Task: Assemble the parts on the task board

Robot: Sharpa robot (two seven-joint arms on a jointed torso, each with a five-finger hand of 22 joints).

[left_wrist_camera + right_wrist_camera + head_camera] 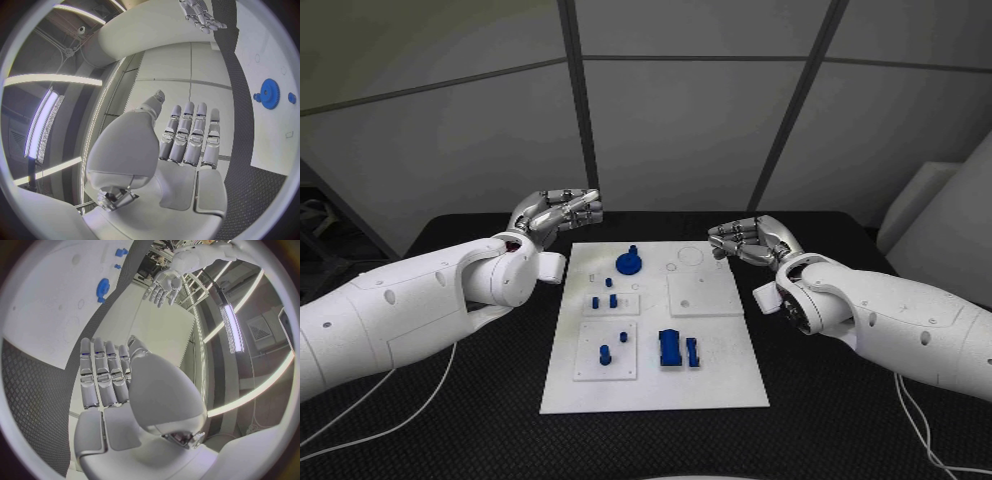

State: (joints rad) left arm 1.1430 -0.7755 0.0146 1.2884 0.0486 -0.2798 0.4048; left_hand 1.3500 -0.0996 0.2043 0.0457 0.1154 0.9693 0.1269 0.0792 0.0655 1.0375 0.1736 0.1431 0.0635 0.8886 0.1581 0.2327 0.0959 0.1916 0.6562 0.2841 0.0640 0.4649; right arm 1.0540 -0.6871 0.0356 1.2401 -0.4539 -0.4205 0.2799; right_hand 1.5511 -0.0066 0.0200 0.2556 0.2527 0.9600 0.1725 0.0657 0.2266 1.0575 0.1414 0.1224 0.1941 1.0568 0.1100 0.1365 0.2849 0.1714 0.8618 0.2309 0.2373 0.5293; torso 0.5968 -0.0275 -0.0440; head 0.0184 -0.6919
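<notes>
Task board (pixel 718 385) lengthwise away, blue gear (pixel 630 263) far

The white task board (pixel 718 385) lies flat at the table's centre. A round blue gear (pixel 630 263) sits toward its 12 o'clock end. Small blue parts (pixel 678 347) stand toward 6 o'clock.

Matt white task board (pixel 718 385), glossy blue plastic parts (pixel 678 348); textured black table (pixel 848 430)
</notes>
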